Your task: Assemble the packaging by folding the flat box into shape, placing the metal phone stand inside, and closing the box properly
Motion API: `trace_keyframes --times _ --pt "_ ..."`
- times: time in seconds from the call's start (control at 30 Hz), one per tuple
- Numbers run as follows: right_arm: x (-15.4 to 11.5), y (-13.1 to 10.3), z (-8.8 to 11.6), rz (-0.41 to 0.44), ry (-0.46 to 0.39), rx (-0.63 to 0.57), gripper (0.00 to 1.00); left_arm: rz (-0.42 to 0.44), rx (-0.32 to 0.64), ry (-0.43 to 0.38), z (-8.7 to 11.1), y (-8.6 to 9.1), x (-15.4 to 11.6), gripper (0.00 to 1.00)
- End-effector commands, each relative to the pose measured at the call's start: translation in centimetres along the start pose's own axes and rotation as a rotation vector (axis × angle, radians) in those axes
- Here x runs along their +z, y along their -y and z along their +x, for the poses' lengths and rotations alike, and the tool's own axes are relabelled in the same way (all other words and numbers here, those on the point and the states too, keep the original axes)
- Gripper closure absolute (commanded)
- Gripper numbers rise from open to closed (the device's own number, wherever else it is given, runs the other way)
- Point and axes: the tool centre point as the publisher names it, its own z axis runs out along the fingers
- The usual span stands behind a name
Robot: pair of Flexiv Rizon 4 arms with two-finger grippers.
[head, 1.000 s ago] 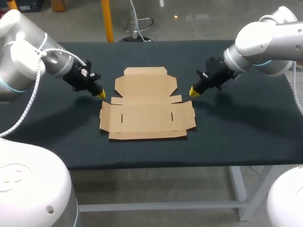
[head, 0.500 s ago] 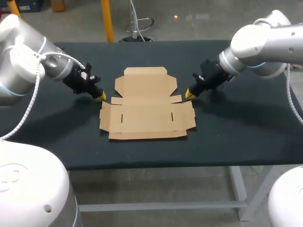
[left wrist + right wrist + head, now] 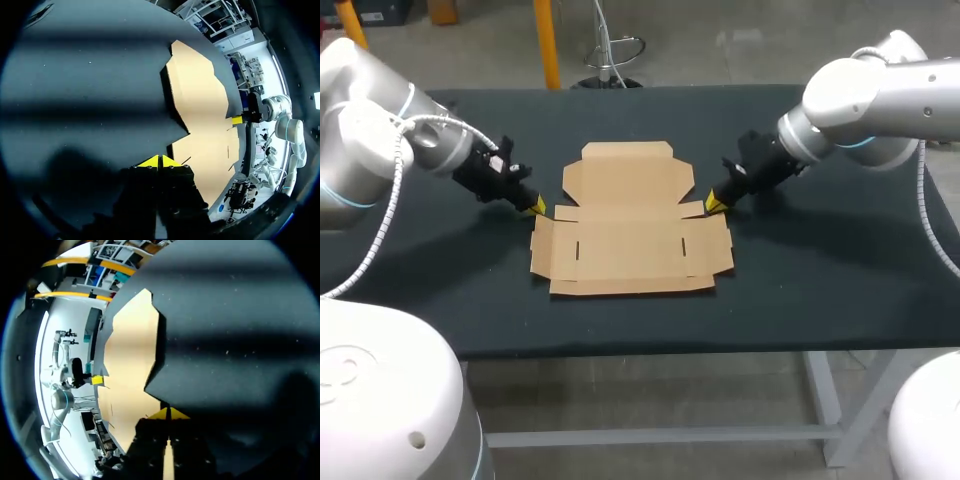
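A flat brown cardboard box blank [image 3: 628, 220] lies unfolded in the middle of the dark table. My left gripper [image 3: 536, 206] is shut and empty, its yellow tips low over the table just off the blank's left side tab. My right gripper [image 3: 714, 204] is shut and empty too, at the blank's right side tab. In the left wrist view the shut tips [image 3: 160, 162] point at the blank's edge [image 3: 200, 115], with the other gripper [image 3: 238, 120] across it. The right wrist view has its shut tips [image 3: 167, 413] at the blank's edge [image 3: 127, 355]. No metal phone stand is in view.
The black table top [image 3: 820, 260] extends well to both sides of the blank and toward the front edge. Nothing else lies on it.
Both grippers have moved inward and down toward the blank's side tabs, the left one rightward, the right one leftward. The blank has not moved.
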Motion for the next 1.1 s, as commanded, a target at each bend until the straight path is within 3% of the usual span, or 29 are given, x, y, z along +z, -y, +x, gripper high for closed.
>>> trace_keyframes --times 0.03,1.1 --pt "0.58 -0.66 -0.29 0.015 -0.011 -0.001 1.0 -0.007 0.003 -0.009 -0.13 0.17 0.28 1.0" --pt "1.21 -0.89 0.48 0.006 -0.05 -0.024 1.0 0.0 0.019 -0.093 -0.87 0.48 1.01 1.0"
